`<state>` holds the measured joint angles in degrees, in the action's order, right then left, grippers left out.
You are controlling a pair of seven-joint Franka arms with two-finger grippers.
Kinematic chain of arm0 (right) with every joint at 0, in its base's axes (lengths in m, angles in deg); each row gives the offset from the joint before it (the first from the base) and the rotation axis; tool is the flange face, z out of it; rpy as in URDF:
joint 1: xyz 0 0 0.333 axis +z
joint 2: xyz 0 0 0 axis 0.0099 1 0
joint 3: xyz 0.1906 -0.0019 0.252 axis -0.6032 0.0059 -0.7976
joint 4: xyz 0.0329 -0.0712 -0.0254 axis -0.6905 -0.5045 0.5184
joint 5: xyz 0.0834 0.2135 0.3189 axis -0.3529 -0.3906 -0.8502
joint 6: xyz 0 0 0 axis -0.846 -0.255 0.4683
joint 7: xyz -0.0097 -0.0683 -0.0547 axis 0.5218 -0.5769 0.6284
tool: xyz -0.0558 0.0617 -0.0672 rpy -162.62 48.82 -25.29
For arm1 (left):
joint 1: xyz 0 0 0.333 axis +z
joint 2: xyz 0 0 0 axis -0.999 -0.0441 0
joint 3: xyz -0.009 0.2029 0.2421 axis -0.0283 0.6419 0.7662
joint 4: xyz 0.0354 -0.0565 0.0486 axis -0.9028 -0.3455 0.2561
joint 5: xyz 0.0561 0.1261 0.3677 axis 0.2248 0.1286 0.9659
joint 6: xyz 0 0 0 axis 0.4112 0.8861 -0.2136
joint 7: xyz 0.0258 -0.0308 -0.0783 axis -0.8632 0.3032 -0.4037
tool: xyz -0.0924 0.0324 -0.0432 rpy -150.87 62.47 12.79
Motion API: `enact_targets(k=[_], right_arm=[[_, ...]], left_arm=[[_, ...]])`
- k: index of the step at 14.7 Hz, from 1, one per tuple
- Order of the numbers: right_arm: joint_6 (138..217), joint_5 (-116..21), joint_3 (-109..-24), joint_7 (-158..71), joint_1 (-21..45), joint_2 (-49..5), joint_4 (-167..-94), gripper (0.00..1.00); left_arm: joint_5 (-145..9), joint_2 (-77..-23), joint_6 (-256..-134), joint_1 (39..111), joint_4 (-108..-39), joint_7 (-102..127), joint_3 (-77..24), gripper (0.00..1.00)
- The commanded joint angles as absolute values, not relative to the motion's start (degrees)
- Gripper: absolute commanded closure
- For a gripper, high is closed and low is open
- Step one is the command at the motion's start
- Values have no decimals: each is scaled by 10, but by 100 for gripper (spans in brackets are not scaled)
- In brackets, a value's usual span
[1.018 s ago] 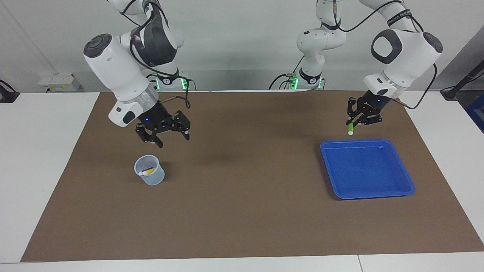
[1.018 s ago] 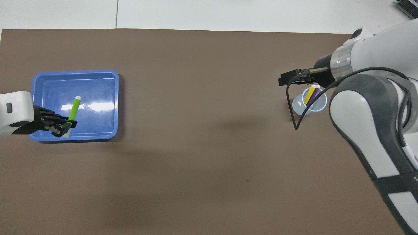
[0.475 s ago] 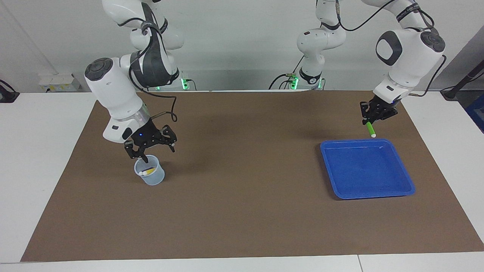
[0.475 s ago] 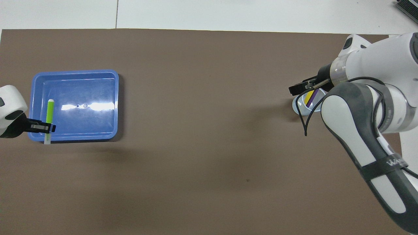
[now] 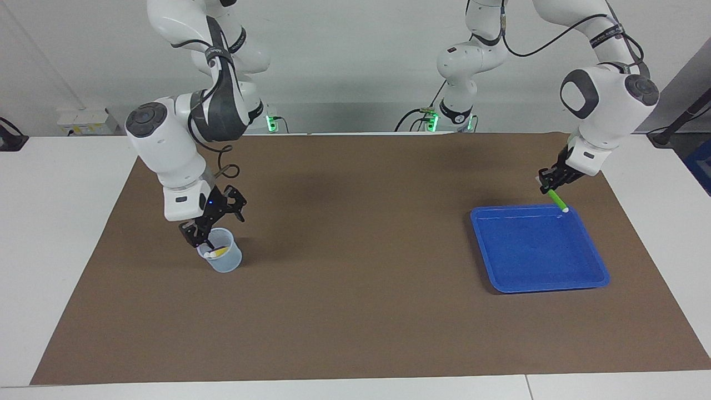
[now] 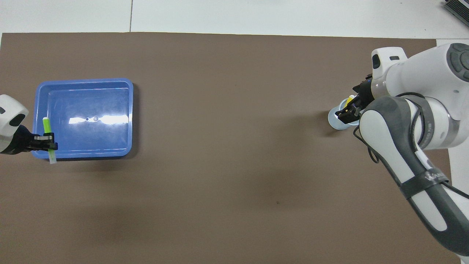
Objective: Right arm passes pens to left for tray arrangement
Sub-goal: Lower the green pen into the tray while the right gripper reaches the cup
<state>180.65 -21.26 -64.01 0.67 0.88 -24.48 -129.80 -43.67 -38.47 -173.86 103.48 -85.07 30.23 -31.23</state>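
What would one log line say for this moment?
left gripper: shut on green pen, over tray corner | right gripper: open at cup

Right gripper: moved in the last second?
Yes. The right gripper has come down from above the mat to the cup, its open fingers now at the rim over the yellow pen.
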Motion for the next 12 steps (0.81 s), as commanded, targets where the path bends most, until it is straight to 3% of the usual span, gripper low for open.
enact_targets(k=[1, 7, 12], right_arm=[[1805, -179, -647, 97, 1, -249, -1306, 0], [1834, -150, -648, 174, -15, -215, -1298, 1], [1851, -133, -648, 187, -14, -202, -1298, 8]], left_arm=[[-412, -407, -1769, 1032, -849, 281, -313, 100], [-383, -505, -1853, 1048, -816, 285, -312, 100], [-364, -566, -1847, 1057, -749, 300, -310, 100]])
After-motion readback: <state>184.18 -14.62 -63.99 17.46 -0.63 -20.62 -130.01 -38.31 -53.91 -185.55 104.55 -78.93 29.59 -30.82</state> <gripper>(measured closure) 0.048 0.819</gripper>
